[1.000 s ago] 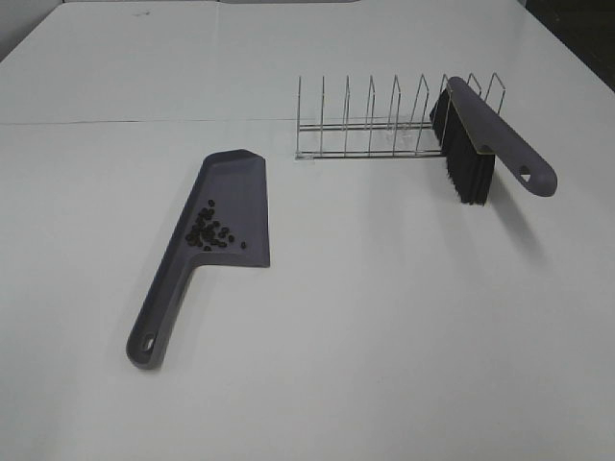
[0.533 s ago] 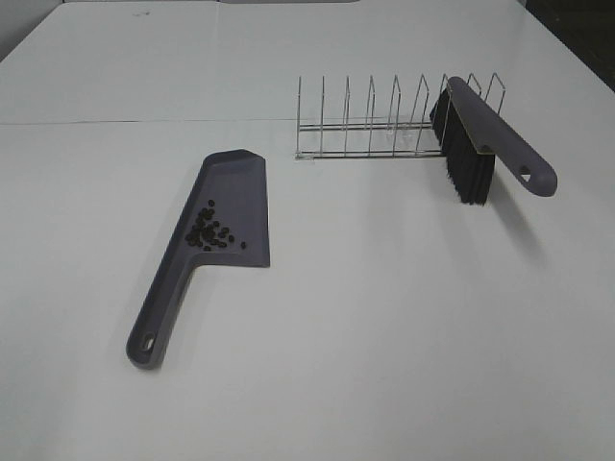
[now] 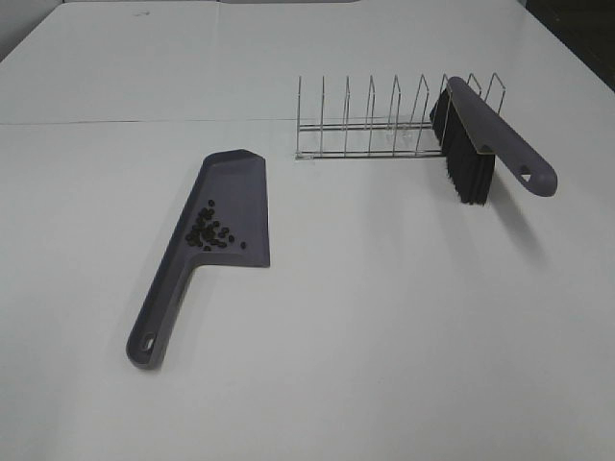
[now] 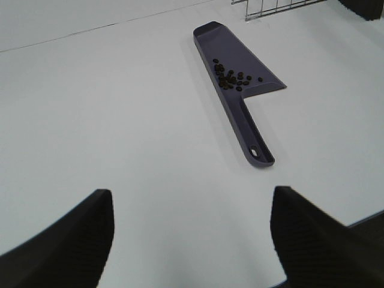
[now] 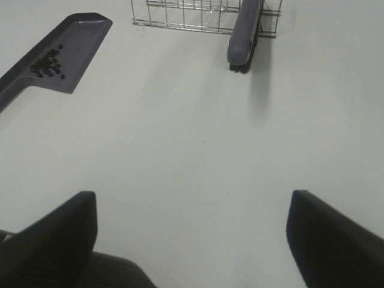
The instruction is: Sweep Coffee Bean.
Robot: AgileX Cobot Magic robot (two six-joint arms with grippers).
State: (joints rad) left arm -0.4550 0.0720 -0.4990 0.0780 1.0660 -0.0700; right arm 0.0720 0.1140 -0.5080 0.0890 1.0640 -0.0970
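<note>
With the coffee bean (image 3: 209, 231) cluster already lying in the dustpan (image 3: 231, 197) at 9 o'clock of the table (image 3: 384, 317), sweeping looks finished, the brush (image 3: 485, 139) propped in the wire rack (image 3: 370, 125) at 1 o'clock, and both the left gripper (image 4: 189, 234) and right gripper (image 5: 192, 240) hang wide open, holding nothing, so little remains but perhaps lifting the pan.

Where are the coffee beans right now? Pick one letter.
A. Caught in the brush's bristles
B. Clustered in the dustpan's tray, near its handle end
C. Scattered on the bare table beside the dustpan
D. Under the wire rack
B: the coffee beans lie in a loose cluster on the dustpan, close to where the tray narrows into the handle; the brush rests against the wire rack, apart from them.
</note>
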